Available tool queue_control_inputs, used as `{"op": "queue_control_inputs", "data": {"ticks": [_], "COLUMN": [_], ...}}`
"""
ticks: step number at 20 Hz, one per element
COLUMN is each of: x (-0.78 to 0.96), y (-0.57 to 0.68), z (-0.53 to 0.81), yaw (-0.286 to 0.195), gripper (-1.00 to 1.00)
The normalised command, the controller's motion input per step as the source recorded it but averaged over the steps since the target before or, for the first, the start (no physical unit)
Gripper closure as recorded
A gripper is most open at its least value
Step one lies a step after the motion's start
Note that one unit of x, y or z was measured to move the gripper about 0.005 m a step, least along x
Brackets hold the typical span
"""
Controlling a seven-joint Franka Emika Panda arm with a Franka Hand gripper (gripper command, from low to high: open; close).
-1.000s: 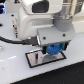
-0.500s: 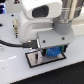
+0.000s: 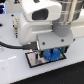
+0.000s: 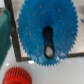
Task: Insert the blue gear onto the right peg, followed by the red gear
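Note:
The blue gear (image 3: 51, 54) hangs low over the black-rimmed pale plate (image 3: 34, 61) in the exterior view. My gripper (image 3: 50, 48) stands right above it, seemingly shut on it; the fingers are mostly hidden by the arm. In the wrist view the blue gear (image 4: 47, 30) fills most of the picture, and the dark right peg (image 4: 47, 37) shows through its central hole. The red gear (image 4: 16, 76) lies on the white surface beside the plate, apart from the blue gear. The red gear is hidden in the exterior view.
A green object (image 4: 3, 30) stands at the edge of the wrist view, close to the blue gear. A black cable (image 3: 10, 45) runs to the arm on the exterior view's left. The plate's dark rim (image 4: 13, 42) passes beside the gear.
The arm and the blue gear have moved down towards the plate over the last second.

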Motion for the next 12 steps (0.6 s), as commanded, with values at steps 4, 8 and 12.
{"op": "queue_control_inputs", "data": {"ticks": [4,8,12], "x": [-0.20,-0.41,-0.49], "y": [0.05,0.03,0.11], "z": [0.22,0.33,0.32], "yaw": [0.000,0.000,0.000], "gripper": [-1.00,-1.00,-1.00]}}
